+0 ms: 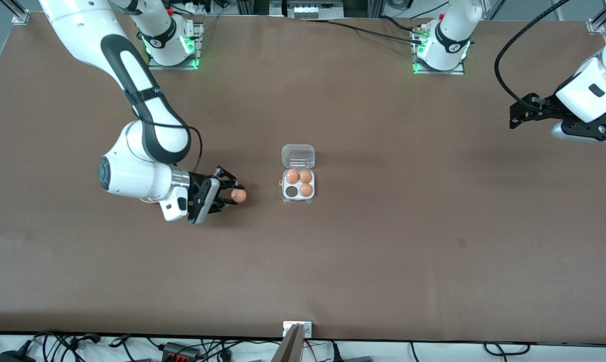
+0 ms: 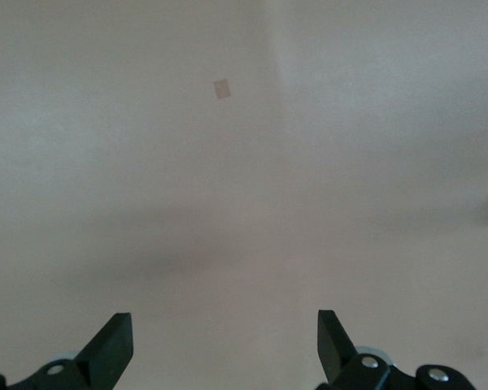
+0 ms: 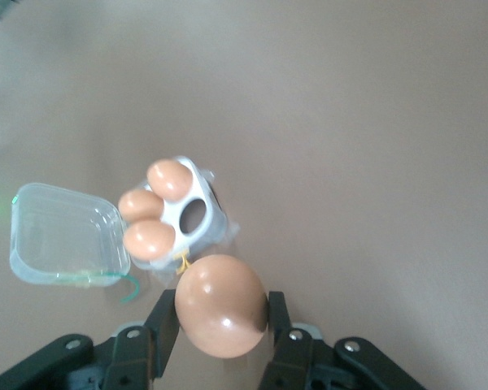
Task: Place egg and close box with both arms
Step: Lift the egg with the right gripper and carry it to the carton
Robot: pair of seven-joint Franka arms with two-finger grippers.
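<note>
With three cells filled, the right hand [image 1: 231, 195] grips the last egg [image 1: 238, 195] beside the open egg carton [image 1: 299, 191]; the left hand [image 2: 225, 345] waits wide.

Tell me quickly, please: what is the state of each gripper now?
Left gripper: open, holding nothing, waiting at the left arm's end of the table.
Right gripper: closed on the egg, beside the box.

Smooth orange-brown egg [image 1: 238, 195], glossy highlight, between the black fingers of the right hand [image 1: 232, 195]. Small square box [image 1: 299, 184]: white tray, clear lid, three matching orange-brown eggs, one dark cell. Matte brown counter [image 1: 383, 241], plain. Left hand [image 2: 225, 341] black; arms white with black joint covers.
</note>
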